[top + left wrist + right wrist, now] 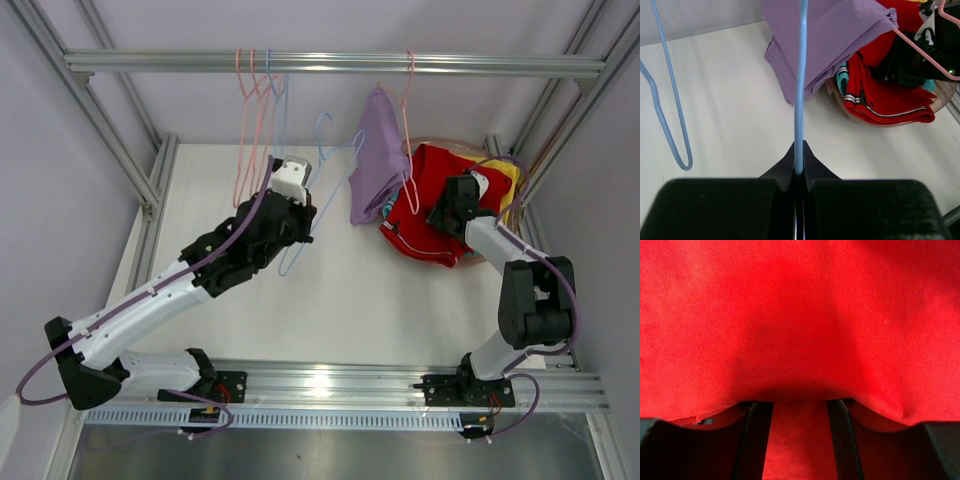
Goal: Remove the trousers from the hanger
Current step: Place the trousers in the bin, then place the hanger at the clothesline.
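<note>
Lavender trousers (378, 165), where are they? asks Ana.

They hang folded over a pink hanger (405, 130), says Ben. Its hook is on the metal rail (330, 63) at the back. The trousers are just left of the round tub (470, 262).

What lies in the tub? asks Ana.

The red trousers (420, 215) lie on top and spill over the rim, says Ben. A bit of the yellow trousers (507, 178) shows at the far right side. A bit of the teal trousers (841, 80) peeks out from under the red ones.

What does the right pincer (800, 412) do? asks Ana.

It is down on the red trousers, says Ben. Its wrist camera sees only red cloth. The two fingers stand apart, with red cloth between them and over their tips. Nobody can tell if it grips the cloth or not.

And the left pincer (799, 170)? asks Ana.

It is clenched tight on the thin wire of a blue hanger (800, 90), says Ben. The left arm (170, 285) reaches up over the white tabletop (350, 300), to the left of the lavender trousers. More pink hangers (245, 120) hang from the rail further left.
</note>
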Controlling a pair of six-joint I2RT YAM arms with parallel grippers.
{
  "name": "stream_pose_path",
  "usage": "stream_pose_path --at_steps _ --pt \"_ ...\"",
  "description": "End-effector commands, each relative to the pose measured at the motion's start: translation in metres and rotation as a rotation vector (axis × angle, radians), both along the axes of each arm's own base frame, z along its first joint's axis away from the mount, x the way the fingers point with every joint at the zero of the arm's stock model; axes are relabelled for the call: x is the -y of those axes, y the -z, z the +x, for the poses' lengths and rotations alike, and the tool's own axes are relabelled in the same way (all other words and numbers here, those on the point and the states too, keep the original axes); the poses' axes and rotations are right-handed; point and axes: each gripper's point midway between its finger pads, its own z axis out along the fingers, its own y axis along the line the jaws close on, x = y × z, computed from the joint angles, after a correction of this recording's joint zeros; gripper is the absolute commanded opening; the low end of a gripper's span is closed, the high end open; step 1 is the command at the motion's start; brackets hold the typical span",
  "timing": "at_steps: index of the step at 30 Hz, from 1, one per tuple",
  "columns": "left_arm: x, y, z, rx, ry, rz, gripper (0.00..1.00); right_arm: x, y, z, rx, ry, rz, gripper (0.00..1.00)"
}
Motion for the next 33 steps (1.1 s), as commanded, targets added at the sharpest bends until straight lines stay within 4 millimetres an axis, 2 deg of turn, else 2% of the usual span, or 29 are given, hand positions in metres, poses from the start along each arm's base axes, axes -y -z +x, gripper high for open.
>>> stream_pose_path --at_steps 1,4,5,8,9,10,13,15,16,17,19,20,25,26,27,28,30,31,33 --pt "-0.012 -0.048 -0.003 0.116 -0.024 -0.038 0.01 -0.007 0.016 0.01 -0.024 -0.032 0.018 0.5" --pt "-0.02 -0.066 -0.006 0.156 -0.04 -0.027 0.0 -0.009 0.001 0.008 0.014 -0.043 0.033 0.57" --pt "-0.024 -0.07 -0.006 0.168 -0.049 -0.012 0.0 -0.009 -0.014 0.008 0.035 -0.048 0.037 0.59" --pt "-0.034 -0.089 -0.007 0.209 -0.075 -0.007 0.0 -0.01 -0.036 0.005 0.053 -0.061 0.034 0.67" --pt "-0.036 -0.092 -0.007 0.218 -0.082 -0.004 0.0 -0.011 -0.053 0.006 0.087 -0.067 0.038 0.68" --pt "-0.037 -0.102 -0.007 0.234 -0.085 -0.014 0.0 -0.012 -0.059 0.004 0.096 -0.073 0.041 0.69" --pt "-0.044 -0.116 0.0 0.251 -0.144 -0.001 0.0 -0.017 -0.08 -0.005 0.135 -0.102 0.061 0.71" --pt "-0.049 -0.122 0.007 0.255 -0.198 0.011 0.0 -0.02 -0.086 -0.011 0.146 -0.122 0.077 0.72" --pt "-0.047 -0.122 0.011 0.257 -0.207 0.018 0.0 -0.021 -0.096 -0.014 0.171 -0.129 0.082 0.74" --pt "-0.04 -0.128 0.017 0.262 -0.209 0.026 0.01 -0.024 -0.099 -0.016 0.179 -0.141 0.089 0.74" --pt "-0.036 -0.124 0.027 0.246 -0.232 0.052 0.01 -0.023 -0.107 -0.022 0.2 -0.151 0.09 0.77" --pt "-0.029 -0.124 0.036 0.237 -0.236 0.059 0.0 -0.024 -0.109 -0.023 0.206 -0.152 0.092 0.77" --pt "-0.025 -0.139 0.066 0.224 -0.261 0.028 0.0 -0.023 -0.112 -0.032 0.217 -0.177 0.081 0.79" --pt "-0.024 -0.138 0.071 0.212 -0.268 0.021 0.01 -0.023 -0.11 -0.034 0.217 -0.18 0.083 0.79" --pt "-0.023 -0.127 0.083 0.189 -0.282 0.043 0.01 -0.024 -0.109 -0.034 0.218 -0.183 0.084 0.8" --pt "-0.024 -0.139 0.087 0.2 -0.284 0.018 0.0 -0.025 -0.109 -0.035 0.221 -0.189 0.087 0.8" --pt "-0.027 -0.131 0.101 0.176 -0.305 0.034 0.0 -0.025 -0.105 -0.034 0.216 -0.19 0.087 0.8" --pt "-0.028 -0.138 0.103 0.182 -0.305 0.016 0.0 -0.026 -0.103 -0.033 0.214 -0.196 0.087 0.8" --pt "-0.036 -0.137 0.112 0.171 -0.321 0.016 0.0 -0.025 -0.098 -0.03 0.201 -0.194 0.093 0.8"
